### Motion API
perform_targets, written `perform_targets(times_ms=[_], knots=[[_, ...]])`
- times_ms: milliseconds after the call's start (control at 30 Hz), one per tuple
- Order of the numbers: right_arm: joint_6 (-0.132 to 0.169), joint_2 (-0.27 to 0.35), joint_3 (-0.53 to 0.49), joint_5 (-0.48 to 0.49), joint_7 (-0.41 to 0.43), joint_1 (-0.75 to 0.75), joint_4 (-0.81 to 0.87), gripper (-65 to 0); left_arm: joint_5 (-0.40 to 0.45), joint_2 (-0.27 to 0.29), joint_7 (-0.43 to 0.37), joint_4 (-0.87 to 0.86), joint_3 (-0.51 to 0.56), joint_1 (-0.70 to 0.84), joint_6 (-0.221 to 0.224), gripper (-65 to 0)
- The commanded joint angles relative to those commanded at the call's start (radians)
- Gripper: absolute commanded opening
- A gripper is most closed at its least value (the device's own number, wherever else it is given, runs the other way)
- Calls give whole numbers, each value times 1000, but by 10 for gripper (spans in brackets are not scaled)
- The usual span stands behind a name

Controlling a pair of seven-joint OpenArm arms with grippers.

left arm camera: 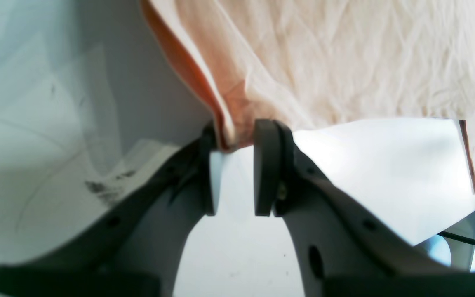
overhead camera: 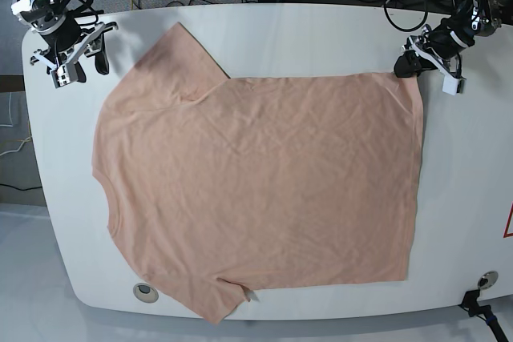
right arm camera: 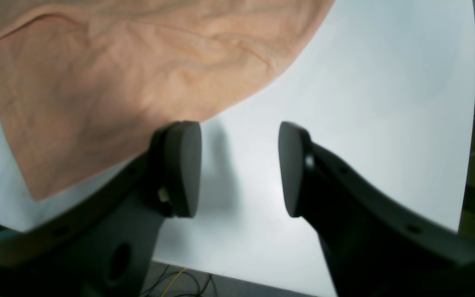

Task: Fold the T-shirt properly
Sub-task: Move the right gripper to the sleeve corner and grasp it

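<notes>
The T-shirt lies spread flat on the white tabletop with no fold made yet, the left hand pinching its far-right hem corner while the right hand hangs wide open and empty beside the far-left sleeve.

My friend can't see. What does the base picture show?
A peach T-shirt lies spread flat on a white table. The left end effector pinches the shirt's corner at upper right; the right end effector hangs open near a sleeve at upper left.
</notes>
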Motion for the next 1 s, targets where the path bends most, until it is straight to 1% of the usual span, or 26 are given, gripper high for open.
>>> perform_targets(times_ms=[67,100,233,367,533,667,767,800,1000], knots=[[4,2,3,-1,6,-2,3,-352,13,-1,-13,1,5,1,-1,-639],[1,1,4,0,10,0,5,-351,19,-1,-20,-2,6,-1,-4,-650],[3,0,8,-3,19,7,-3,-352,50,2,-44,5,6,-1,-6,-650],[-1,0,18,0,22,52,-65,-350,69,3,-51,0,12,0,-6,-650],[4,-1,39,32,-1,158,-201,-350,70,9,-46,5,11,1,-8,-650],[-2,-2,32,23,-18,233,-324,-349,67,7,-43,6,14,5,-6,-650],[-8,-7,22,17,-55,282,-399,-346,61,6,-42,6,12,3,-1,-650],[-12,-13,15,9,-37,263,-376,-355,52,9,-41,7,10,3,-3,-650],[-14,-30,-66,-53,-43,297,-480,-361,56,12,-41,6,7,8,-3,-650]])
